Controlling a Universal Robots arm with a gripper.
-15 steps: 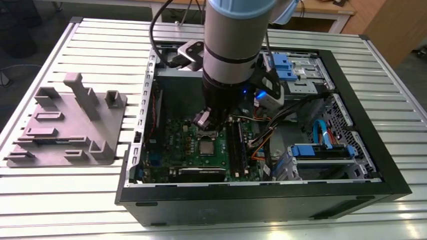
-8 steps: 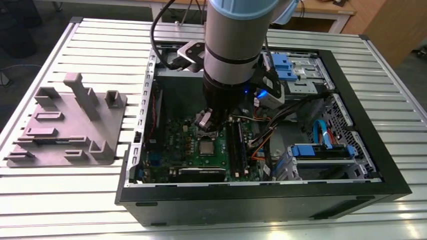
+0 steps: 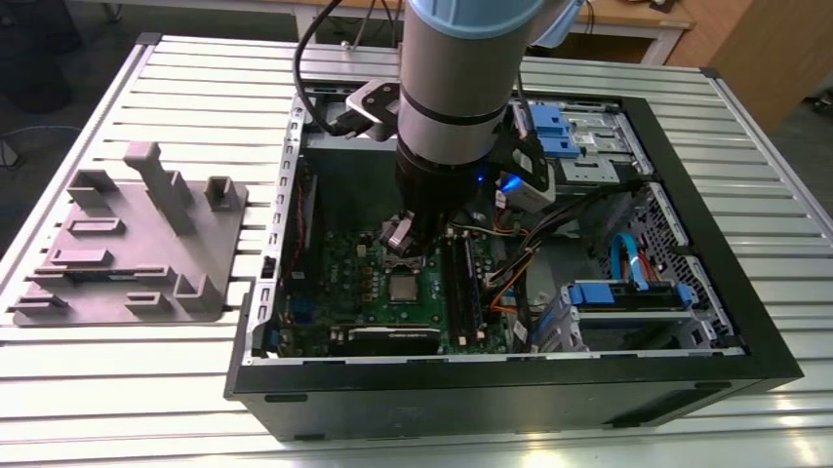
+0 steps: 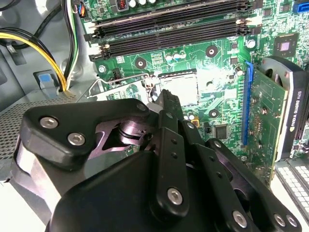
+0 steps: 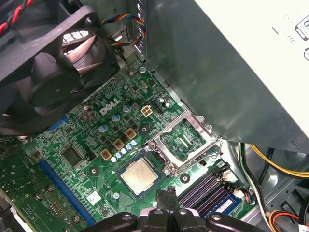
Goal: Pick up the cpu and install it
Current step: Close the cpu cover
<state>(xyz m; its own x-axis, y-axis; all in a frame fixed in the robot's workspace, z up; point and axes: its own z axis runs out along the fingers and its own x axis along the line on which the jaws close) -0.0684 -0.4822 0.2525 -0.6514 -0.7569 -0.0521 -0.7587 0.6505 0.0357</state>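
The cpu (image 5: 139, 175) sits in the motherboard (image 5: 82, 145) socket; the pincer (image 5: 166, 197) hovers just beside it, apparently clenched and empty.

You face a ribbed aluminium table (image 3: 156, 78) under even indoor light | a wooden desk (image 3: 651, 15) stands behind it | a wood panel (image 3: 768, 54) at the exterior view's right | dark floor (image 3: 39, 58) at its left

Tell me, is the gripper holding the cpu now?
No. In the first wrist view the cpu lies flat in its socket on the motherboard, with the gripper apart from it.
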